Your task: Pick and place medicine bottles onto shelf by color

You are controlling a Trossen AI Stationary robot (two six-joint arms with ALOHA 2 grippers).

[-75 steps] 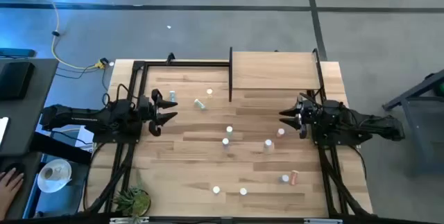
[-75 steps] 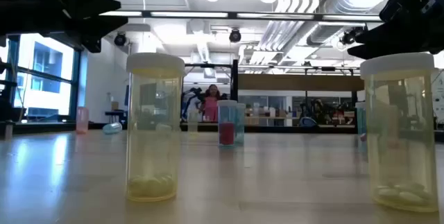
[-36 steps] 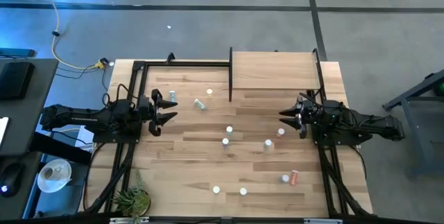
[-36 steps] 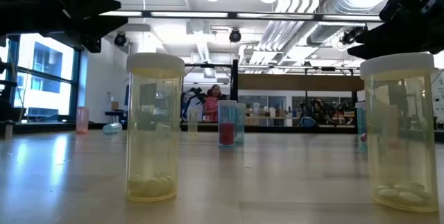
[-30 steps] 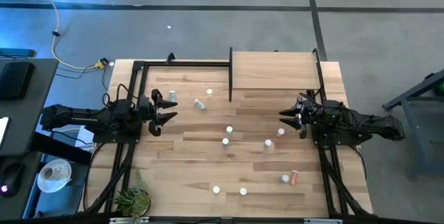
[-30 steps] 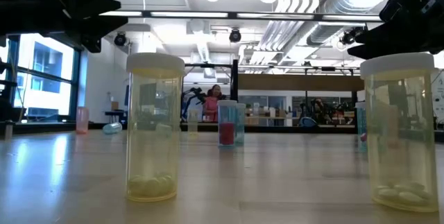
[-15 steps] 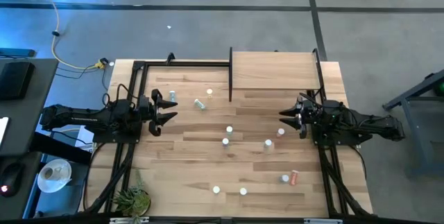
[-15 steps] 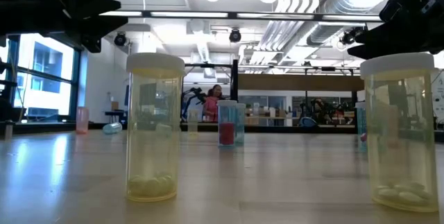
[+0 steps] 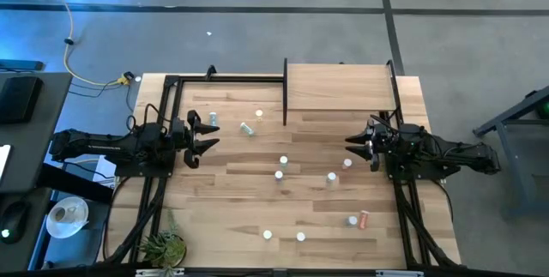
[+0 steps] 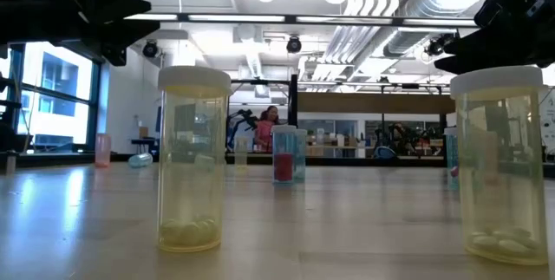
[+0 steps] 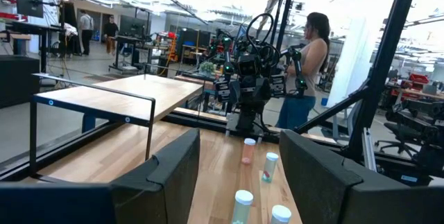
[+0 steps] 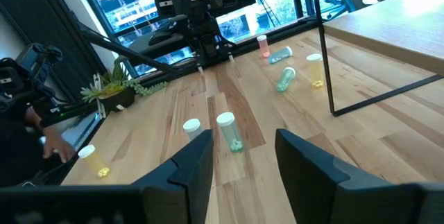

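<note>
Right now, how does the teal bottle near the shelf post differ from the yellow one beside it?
Pose: the teal bottle lies on its side, while the yellow bottle stands upright.
Colour: the teal bottle's body is teal-green and the yellow bottle's is yellow.
Place: the yellow bottle sits closer to the shelf than the teal bottle does.
Both have white caps and rest on the table, apart from each other, and neither is on the shelf yet.

Bare counter lies open across the lower left of the high view. Mid-frame, scattered medicine bottles stand between the two arms, with gaps between them. The shelf at upper right is bare on top, though its dark posts fence the space beneath
</note>
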